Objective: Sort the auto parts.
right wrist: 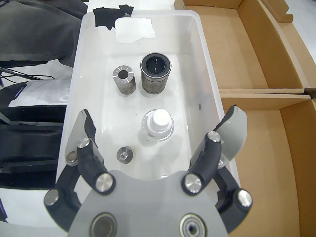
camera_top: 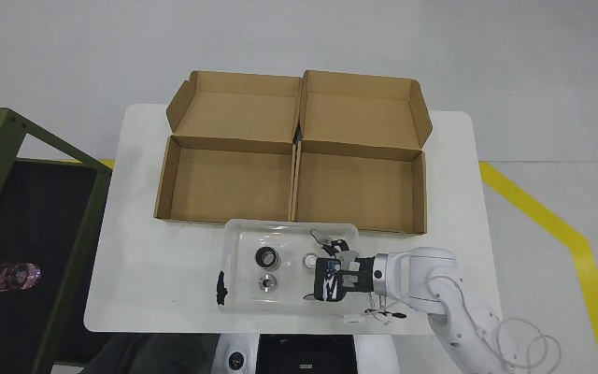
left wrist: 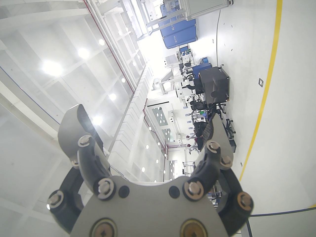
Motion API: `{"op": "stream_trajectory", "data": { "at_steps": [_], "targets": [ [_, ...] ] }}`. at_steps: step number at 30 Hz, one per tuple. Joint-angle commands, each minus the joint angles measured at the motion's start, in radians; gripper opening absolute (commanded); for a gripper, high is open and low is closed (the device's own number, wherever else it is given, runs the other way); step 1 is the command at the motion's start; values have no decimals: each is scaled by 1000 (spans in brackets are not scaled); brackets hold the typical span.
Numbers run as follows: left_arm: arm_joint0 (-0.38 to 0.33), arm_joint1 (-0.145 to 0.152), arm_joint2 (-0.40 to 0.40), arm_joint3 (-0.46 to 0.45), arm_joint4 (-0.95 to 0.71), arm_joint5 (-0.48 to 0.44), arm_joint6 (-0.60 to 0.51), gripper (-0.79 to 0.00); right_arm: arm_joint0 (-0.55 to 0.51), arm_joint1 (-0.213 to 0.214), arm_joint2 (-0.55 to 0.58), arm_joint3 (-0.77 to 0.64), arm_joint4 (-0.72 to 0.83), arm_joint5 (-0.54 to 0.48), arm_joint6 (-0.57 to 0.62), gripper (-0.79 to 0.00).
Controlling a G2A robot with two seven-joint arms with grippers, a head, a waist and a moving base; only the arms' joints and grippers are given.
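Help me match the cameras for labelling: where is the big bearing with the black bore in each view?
Top view: bearing in the clear bin, toward its taped end, nearer the cardboard boxes than the steel cylinder.
Left wrist view: aimed up at the hall ceiling.
Right wrist view: bearing upright in the bin, beside the steel cylinder, beyond the white-capped bottle.
Shared landmark: black tape on the bin's end.

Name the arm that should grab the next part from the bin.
Right. The right tool hangs open over the bin with the parts just ahead; the left tool points off into the room.
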Motion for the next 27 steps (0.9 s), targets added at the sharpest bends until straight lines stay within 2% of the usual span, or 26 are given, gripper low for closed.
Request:
{"op": "stream_trajectory", "data": {
  "at_steps": [1, 6, 8, 14, 17, 20, 21, 22, 24, 27],
  "targets": [
    [0, 0, 0, 0, 0, 0, 0, 0, 6, 0, -8, 7, -4, 8, 5, 0],
    [0, 0, 0, 0, 0, 0, 0, 0, 19, 2, -21, 20, -23, 33, 19, -74],
    [0, 0, 0, 0, 0, 0, 0, 0, 23, 3, -26, 26, -32, 40, 25, -139],
    [0, 0, 0, 0, 0, 0, 0, 0, 33, 5, -42, 44, -46, 52, 38, -252],
    [0, 0, 0, 0, 0, 0, 0, 0, 41, 6, -50, 52, -51, 59, 40, -403],
    [0, 0, 0, 0, 0, 0, 0, 0, 50, 6, -60, 62, -51, 56, 38, -514],
    [0, 0, 0, 0, 0, 0, 0, 0, 53, 6, -64, 65, -49, 54, 36, -570],
    [0, 0, 0, 0, 0, 0, 0, 0, 56, 7, -66, 67, -48, 52, 34, -671],
    [0, 0, 0, 0, 0, 0, 0, 0, 60, 7, -70, 69, -42, 49, 28, -785],
    [0, 0, 0, 0, 0, 0, 0, 0, 63, 9, -71, 63, -35, 42, 10, -785]
  ]
}}
